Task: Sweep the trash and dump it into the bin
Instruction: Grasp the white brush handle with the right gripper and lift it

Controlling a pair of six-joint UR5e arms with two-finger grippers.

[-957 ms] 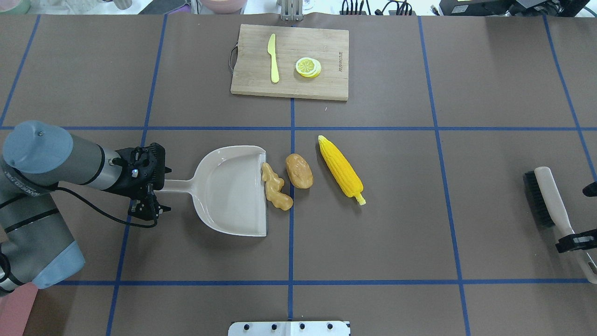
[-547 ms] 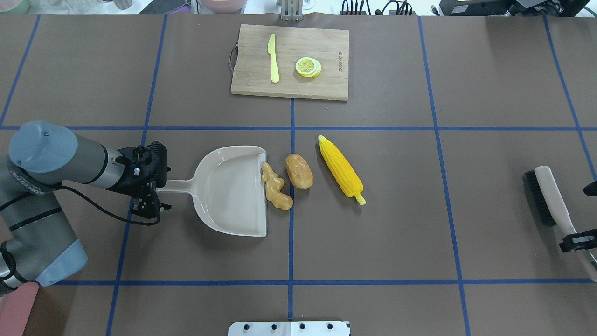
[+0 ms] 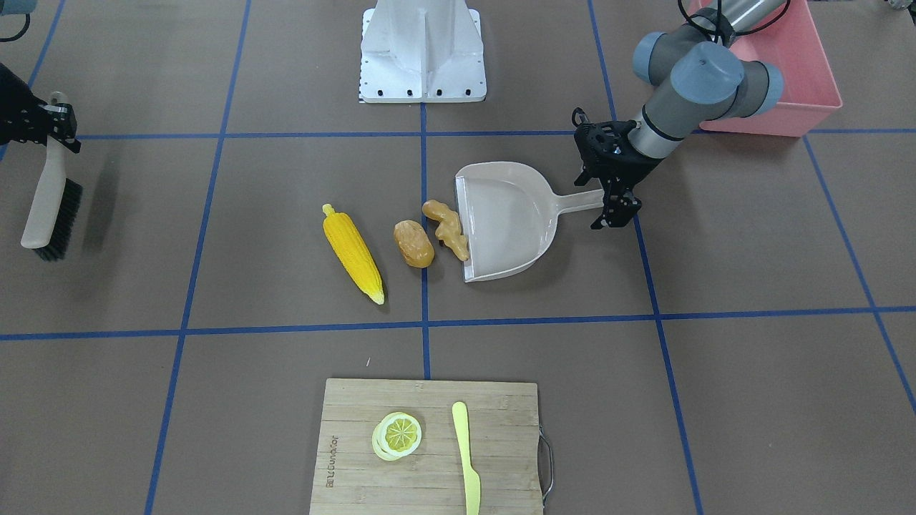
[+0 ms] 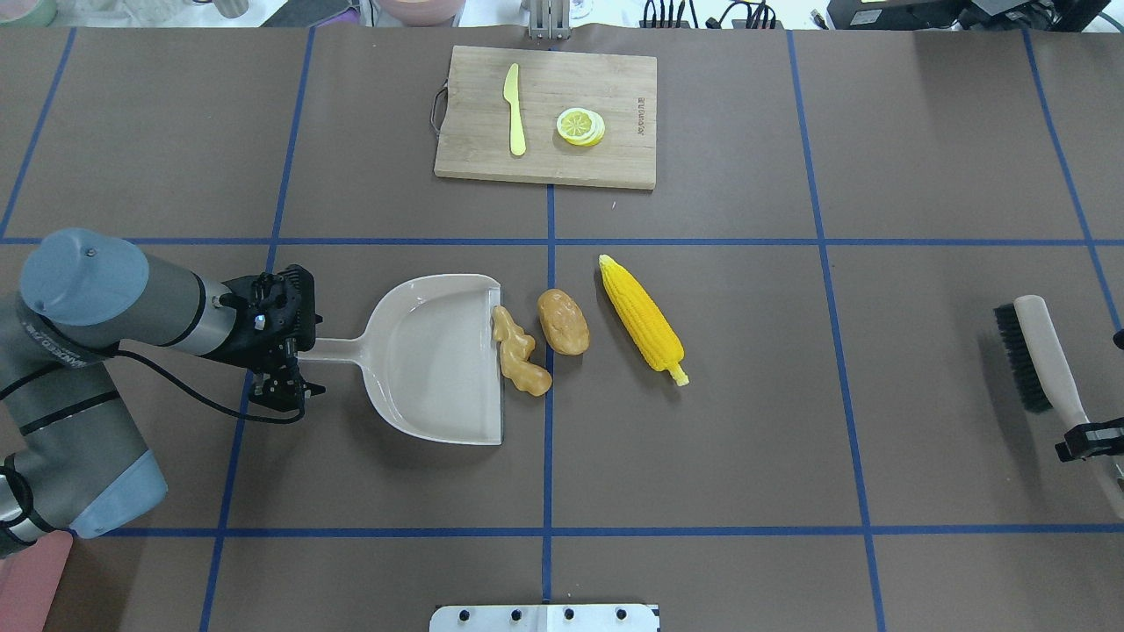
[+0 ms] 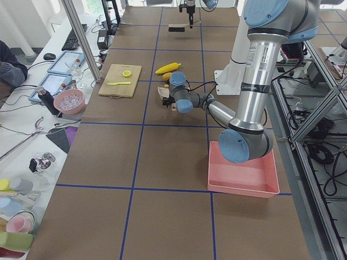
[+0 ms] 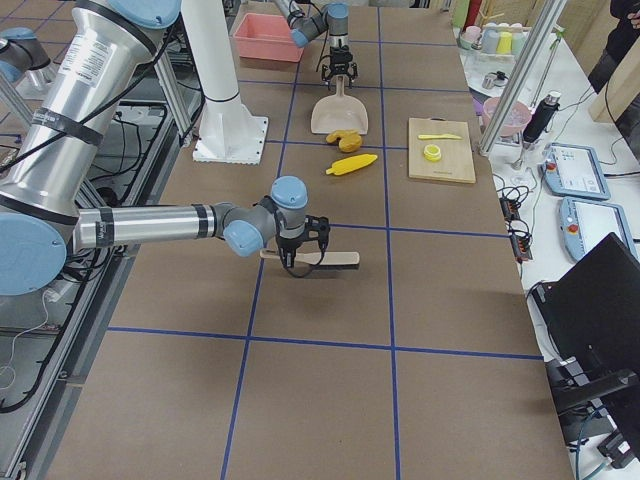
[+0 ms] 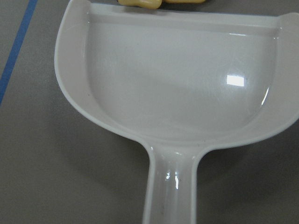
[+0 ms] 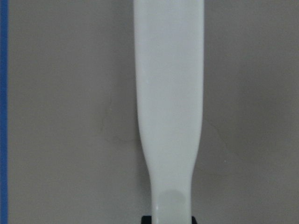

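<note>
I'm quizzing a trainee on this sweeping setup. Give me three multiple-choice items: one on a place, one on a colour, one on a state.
1. The ginger lies: A against the dustpan lip; B inside the dustpan; C far from it.
2. The bin is: A blue; B pink; C green.
3. The right gripper is: A open, empty; B out of view; C shut on the brush.
Answers: A, it rests at the pan's open edge, outside it; B, its walls show pink; C, it clamps the handle.
</note>
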